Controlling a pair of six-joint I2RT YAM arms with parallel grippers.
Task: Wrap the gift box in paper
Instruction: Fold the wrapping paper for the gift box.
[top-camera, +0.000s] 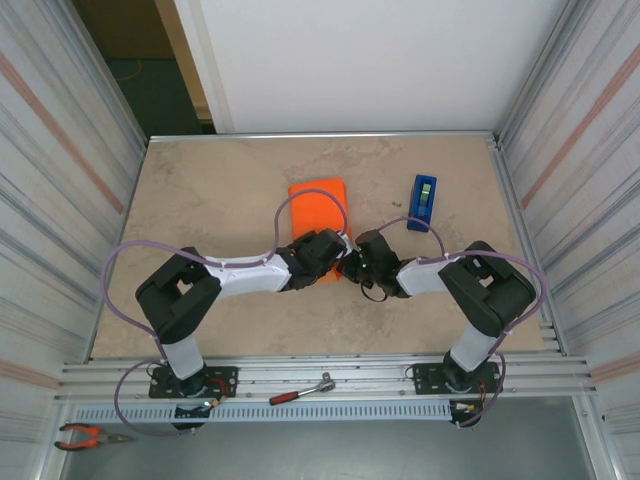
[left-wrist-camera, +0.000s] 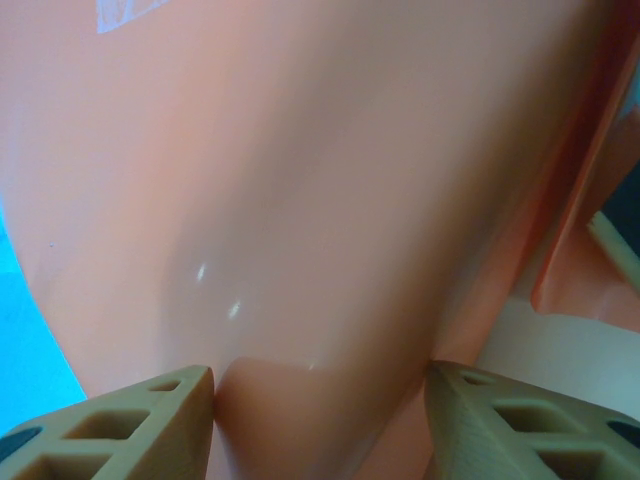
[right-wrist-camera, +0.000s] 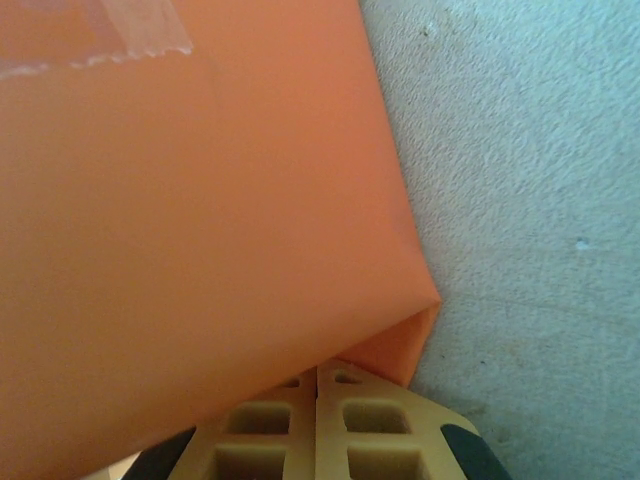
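Note:
The orange paper (top-camera: 318, 205) lies mid-table as a box-sized parcel; the gift box is hidden inside it. Both grippers meet at its near end. In the left wrist view the paper (left-wrist-camera: 300, 200) bulges between the fingers of my left gripper (left-wrist-camera: 320, 385), and both pads touch it. My left gripper (top-camera: 325, 250) is shut on that paper end. My right gripper (right-wrist-camera: 317, 385) is shut with its fingers pressed together, tucked under a folded corner of the paper (right-wrist-camera: 200, 220). In the top view my right gripper (top-camera: 358, 262) sits at the parcel's near right corner.
A blue tape dispenser (top-camera: 423, 202) stands right of the parcel. Clear tape strips (right-wrist-camera: 130, 40) stick on the paper. A ratchet wrench (top-camera: 300, 390) lies on the front rail and red-handled pliers (top-camera: 85, 435) at the bottom left. Corrugated walls close in both sides.

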